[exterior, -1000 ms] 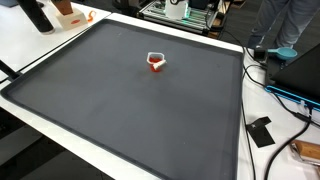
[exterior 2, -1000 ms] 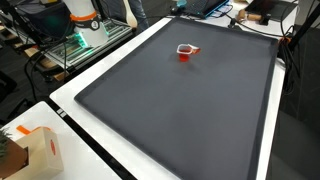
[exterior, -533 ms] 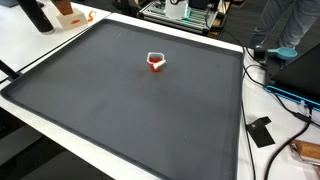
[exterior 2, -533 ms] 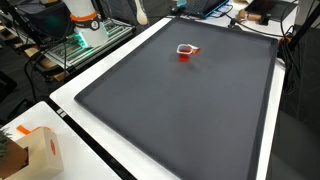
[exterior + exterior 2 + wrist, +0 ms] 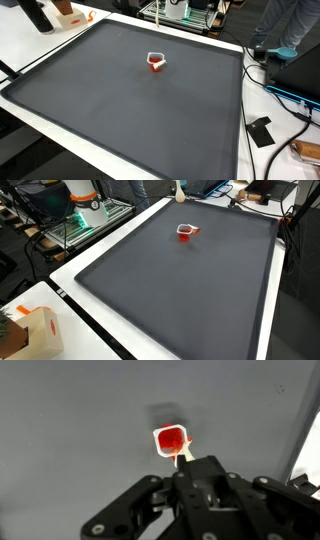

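Note:
A small red cup with a white rim [image 5: 171, 439] stands on the dark grey mat [image 5: 70, 430]. It shows in both exterior views [image 5: 156, 62] [image 5: 185, 230], toward the mat's far side. In the wrist view my gripper [image 5: 188, 460] fills the lower half of the frame, above the mat. A pale stick [image 5: 184, 454] pokes out from between its jaws, its tip still short of the cup. The jaws look shut on it. A pale tip [image 5: 179, 192] hangs at the top edge of an exterior view; the arm itself is out of frame.
The mat lies on a white table [image 5: 70, 275]. A cardboard box [image 5: 30, 330] sits at one corner, cables and a black block [image 5: 260, 131] along another side. A person [image 5: 290, 25] stands behind the table. Shelving with equipment [image 5: 70, 220] stands nearby.
In an exterior view the pale tip at the top edge has moved steadily to the right, toward the cup. The cup has stayed in place.

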Controlling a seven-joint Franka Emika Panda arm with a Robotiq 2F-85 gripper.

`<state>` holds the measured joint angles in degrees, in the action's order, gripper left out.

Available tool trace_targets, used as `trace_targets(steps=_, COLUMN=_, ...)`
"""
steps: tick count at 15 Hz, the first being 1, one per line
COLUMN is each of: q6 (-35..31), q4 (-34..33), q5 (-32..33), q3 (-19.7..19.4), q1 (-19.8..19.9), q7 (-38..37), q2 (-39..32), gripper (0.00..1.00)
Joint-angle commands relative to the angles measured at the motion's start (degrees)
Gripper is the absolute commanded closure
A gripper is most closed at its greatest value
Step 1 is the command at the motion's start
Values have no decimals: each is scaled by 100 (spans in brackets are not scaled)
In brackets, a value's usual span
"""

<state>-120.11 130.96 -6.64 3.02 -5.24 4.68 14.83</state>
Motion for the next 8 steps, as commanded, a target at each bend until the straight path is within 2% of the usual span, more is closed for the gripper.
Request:
trace_targets(steps=1, q6=-120, q4=-508, q5=498, q3=417, q1=-34, q7=-918, q2=-675, gripper=94)
trace_targets(steps=5, q6=99, q4=-1062, q5=1535, q3=810, q1=-153, q7=-2071, q2=-1220, gripper=94)
trace_targets(steps=8, q6=402, q4=-1423, q5=2373, q3=964, q1=-338, q7=-2860, q2=-1551, gripper=94)
